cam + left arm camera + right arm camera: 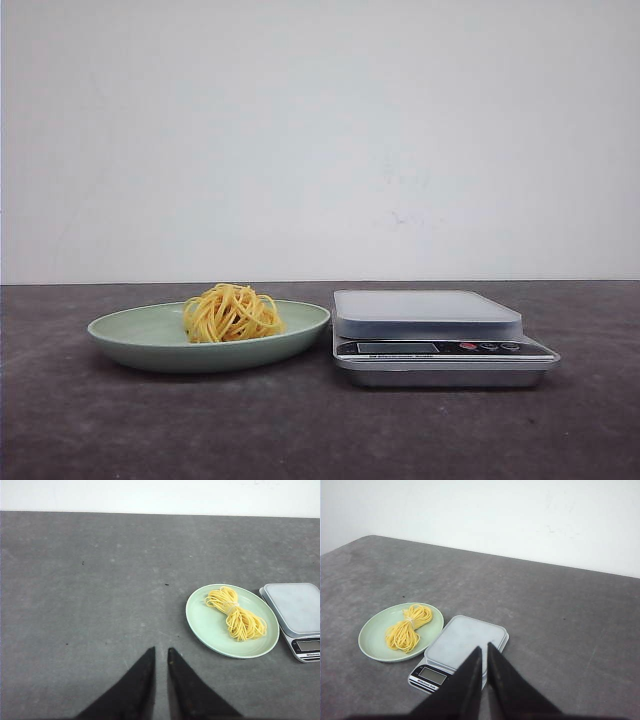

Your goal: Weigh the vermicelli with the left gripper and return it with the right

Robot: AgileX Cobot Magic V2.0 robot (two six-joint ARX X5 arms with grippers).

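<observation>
1. The vermicelli (232, 313) lies as a nest-like clump of thin yellow strands in a pale green plate (130, 335), a little toward the plate's scale-facing half in the front view.
2. In the left wrist view the vermicelli (236, 613) shows as an elongated bundle lying across the plate (202, 622), with a thin band visible around its middle.
3. A digital kitchen scale (430, 312) stands just beside the plate, on the robot's right of it; from the front the two look close, and I cannot tell whether their edges touch.
4. The scale has a flat silvery-grey weighing platform with nothing on it, and a front panel with a small display (397, 348) and a row of small buttons (489, 347), one of them red.
5. Plate and scale both rest on a dark grey tabletop (300, 430), with a plain white wall behind.
6. The left gripper (161, 652) hangs above bare tabletop, well apart from the plate; its black wedge-shaped fingers (142, 680) are nearly together, only a narrow slit between the tips, gripping nothing.
7. The right gripper (484, 649) hangs over the near side of the scale (465, 640); its fingers (507, 685) are likewise almost pressed together and empty.
8. Neither gripper shows in the front view.
</observation>
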